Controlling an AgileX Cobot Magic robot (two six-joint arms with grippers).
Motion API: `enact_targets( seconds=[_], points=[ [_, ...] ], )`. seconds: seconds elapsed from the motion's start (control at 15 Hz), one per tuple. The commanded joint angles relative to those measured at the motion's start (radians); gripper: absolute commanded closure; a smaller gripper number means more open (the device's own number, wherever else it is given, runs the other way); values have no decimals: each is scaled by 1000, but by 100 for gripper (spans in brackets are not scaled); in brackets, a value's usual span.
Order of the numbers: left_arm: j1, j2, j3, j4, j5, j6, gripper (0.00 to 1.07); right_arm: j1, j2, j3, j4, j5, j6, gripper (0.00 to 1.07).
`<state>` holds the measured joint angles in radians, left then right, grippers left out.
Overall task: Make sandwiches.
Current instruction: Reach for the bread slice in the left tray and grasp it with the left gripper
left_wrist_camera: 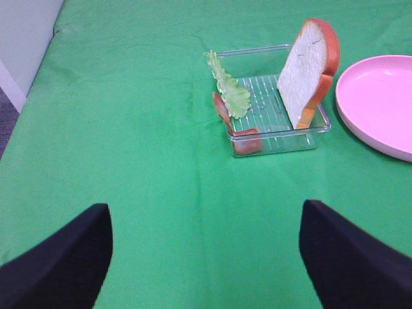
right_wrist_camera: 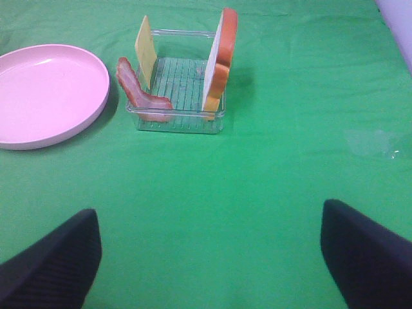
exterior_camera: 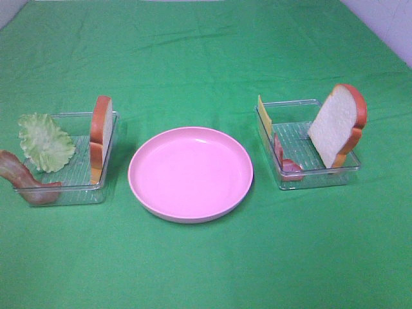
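Observation:
The parts for the sandwiches stand apart in two clear trays. In the left tray [exterior_camera: 111, 122] are an upright bread slice [exterior_camera: 100, 129], a lettuce leaf [exterior_camera: 45, 141] and a bacon strip [exterior_camera: 22, 177]. The right tray [exterior_camera: 315, 179] holds a leaning bread slice [exterior_camera: 338, 122], a cheese slice [exterior_camera: 264, 116] and bacon [exterior_camera: 286, 161]. Neither gripper shows in the high view. My left gripper [left_wrist_camera: 206, 215] is open and empty, well short of its tray [left_wrist_camera: 277, 138] and bread [left_wrist_camera: 306, 71]. My right gripper [right_wrist_camera: 209, 222] is open and empty too, short of its tray [right_wrist_camera: 180, 122] and bread [right_wrist_camera: 222, 58].
A round pink plate [exterior_camera: 190, 174] with nothing on it lies between the trays on the green cloth [exterior_camera: 206, 270]. It also shows in the left wrist view as plate [left_wrist_camera: 380, 103] and in the right wrist view as plate [right_wrist_camera: 45, 90].

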<state>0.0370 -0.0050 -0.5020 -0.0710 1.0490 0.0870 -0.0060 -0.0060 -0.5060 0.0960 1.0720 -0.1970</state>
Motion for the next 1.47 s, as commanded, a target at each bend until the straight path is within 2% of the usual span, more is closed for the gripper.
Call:
enact_targets(
  seconds=[0.07,1.47],
  points=[
    [-8,-22,1,-8,-10,-1,30,-6,-14,1,5,-5,-13,21],
    [-8,-22,1,-7,-10,-1,30,-6,-14,1,5,-5,-13,21]
  ],
)
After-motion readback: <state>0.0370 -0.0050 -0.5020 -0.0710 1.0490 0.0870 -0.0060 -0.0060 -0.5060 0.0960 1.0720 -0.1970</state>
